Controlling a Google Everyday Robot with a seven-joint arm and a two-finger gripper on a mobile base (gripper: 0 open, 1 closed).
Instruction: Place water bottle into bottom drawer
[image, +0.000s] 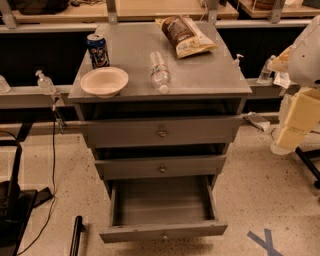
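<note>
The water bottle, clear and ribbed with a white cap, lies on its side on top of the grey cabinet, cap toward the front edge. The bottom drawer is pulled out and its tray is bare. The two drawers above it are nearly shut. My arm shows at the right edge, and my gripper seems to sit there, well to the right of the cabinet top and apart from the bottle.
On the cabinet top stand a blue drink can, a pale bowl and a chip bag. Pump-top bottles stand on the ledge behind. A black stand and a cable are on the floor at left.
</note>
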